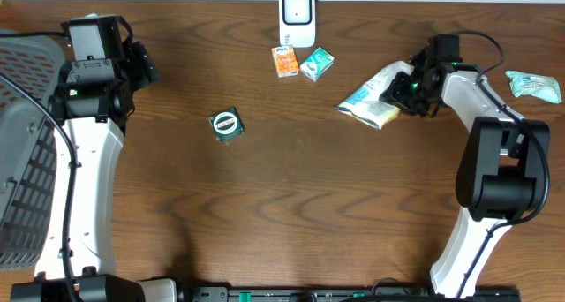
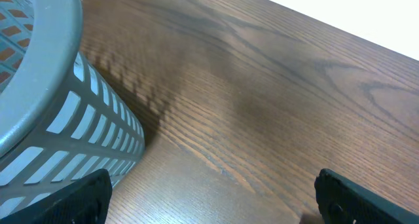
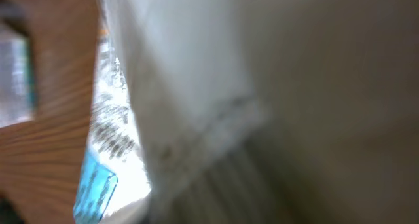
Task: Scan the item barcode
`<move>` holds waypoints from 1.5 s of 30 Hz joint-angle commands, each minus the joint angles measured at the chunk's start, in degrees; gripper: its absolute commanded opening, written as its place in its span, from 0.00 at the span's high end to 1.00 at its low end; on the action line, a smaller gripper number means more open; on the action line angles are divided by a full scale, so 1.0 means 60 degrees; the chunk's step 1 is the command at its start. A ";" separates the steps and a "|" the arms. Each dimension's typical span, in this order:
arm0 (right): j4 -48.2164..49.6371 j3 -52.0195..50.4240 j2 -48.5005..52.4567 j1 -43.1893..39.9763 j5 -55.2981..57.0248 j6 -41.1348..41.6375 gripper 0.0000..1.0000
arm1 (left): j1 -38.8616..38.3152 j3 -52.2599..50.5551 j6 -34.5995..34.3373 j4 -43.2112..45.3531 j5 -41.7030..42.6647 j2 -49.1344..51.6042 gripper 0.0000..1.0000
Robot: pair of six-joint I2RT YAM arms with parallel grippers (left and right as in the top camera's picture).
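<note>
Right gripper [image 1: 404, 90]: at the right end of the white-and-blue packet [image 1: 371, 101]. The packet lies on the table [image 1: 291, 196], off to the right of the scanner [image 1: 297, 16] and apart from it.

My wrist view is a blur of packet film pressed close. No fingers show there, so I cannot tell whether they are clamped on the packet or only against it.

Left gripper [image 2: 213, 199]: spread wide, nothing between the fingers, parked beside the basket [image 2: 46, 86].

Risks, as I judge them:
- The film is soft and slack. With a pinch at one edge it may slide out on the lift or droop and fold.
- A fold or glare could hide the barcode from the scanner.
- I cannot see which face carries the code, so it may be presented the wrong way.
- The orange box [image 1: 283, 61] and green pack [image 1: 316, 64] sit just below the scanner. A low sweep could knock them.
</note>
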 commanded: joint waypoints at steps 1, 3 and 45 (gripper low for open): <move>-0.0073 -0.0004 0.0157 0.0051 0.0018 0.0113 0.99 | 0.0040 0.0080 0.0124 -0.0011 -0.0091 0.0066 0.02; -0.0102 0.0157 0.0026 -0.0007 0.0018 -0.0033 0.99 | 0.0040 0.0080 0.0124 -0.0011 -0.0091 0.0066 0.02; -0.3843 0.1982 -0.1851 0.2634 0.7264 -0.0874 0.66 | 0.0040 0.0080 0.0120 -0.0007 -0.0091 0.0066 0.02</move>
